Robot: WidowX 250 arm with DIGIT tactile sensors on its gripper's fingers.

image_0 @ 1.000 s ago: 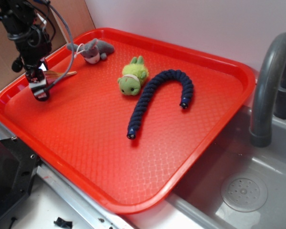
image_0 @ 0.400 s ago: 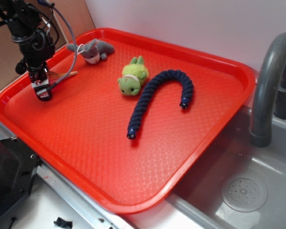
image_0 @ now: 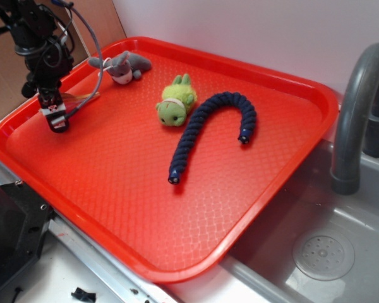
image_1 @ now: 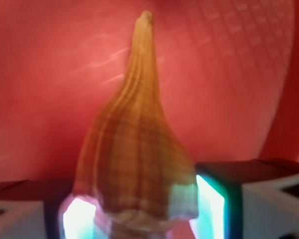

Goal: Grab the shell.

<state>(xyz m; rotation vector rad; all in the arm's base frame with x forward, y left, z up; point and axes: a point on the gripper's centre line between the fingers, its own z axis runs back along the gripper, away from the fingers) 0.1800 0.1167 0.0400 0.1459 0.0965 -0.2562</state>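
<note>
A: Where's the black robot gripper [image_0: 54, 117] sitting?

B: Far-left corner of the red textured plastic tray [image_0: 132, 208], tips pointing down just over the surface, close to the left rim. A grey cable is looping off the arm above it.

A: And the tan-orange ribbed spiral seashell [image_1: 139, 144]?

B: Sitting between the gripper's fingers [image_1: 217, 199]. In the wrist view the wide striped body is filling the gap, both lit pads are pressing against its sides, and the thin pointed tail is running away from the camera over the tray. In the exterior view only the thin orange tail of the shell [image_0: 85, 96] is showing, sticking out right of the gripper toward the grey plush.

A: So jaws are closed on it?

B: Narrowed to shell width and gripping it, yes. Wrist frame is blurry, so I can't tell whether the shell is resting on the tray or hanging slightly clear.

A: Other stuff?

B: Small grey plush toy [image_0: 123, 66] is lying near the tray's far rim, just right of the gripper. Green plush toy [image_0: 175, 101] is sitting mid-tray toward the far side. Dark navy braided rope [image_0: 208, 129] is curving like a cane just right of the green one. Grey sink basin [image_0: 322, 252] with a curved grey faucet [image_0: 360, 107] is sitting right of the tray.
</note>
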